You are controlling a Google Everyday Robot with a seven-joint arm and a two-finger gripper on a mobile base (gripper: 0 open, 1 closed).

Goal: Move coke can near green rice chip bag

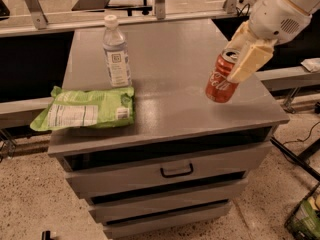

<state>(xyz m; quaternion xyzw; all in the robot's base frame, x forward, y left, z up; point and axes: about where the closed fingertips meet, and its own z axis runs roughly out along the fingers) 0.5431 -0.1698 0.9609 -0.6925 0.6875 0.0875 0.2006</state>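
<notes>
The coke can (220,80), red-orange with white script and a silver top, is tilted and held a little above the right part of the grey cabinet top (170,59). My gripper (241,60) comes in from the upper right and is shut on the can's upper side. The green rice chip bag (85,109) lies flat at the front left of the top, its white label panel facing up, well to the left of the can.
A clear water bottle (116,51) with a white cap stands just behind the bag. The cabinet has drawers (175,170) below its front edge. A metal rail (150,14) runs behind. A green box (306,218) sits on the floor at lower right.
</notes>
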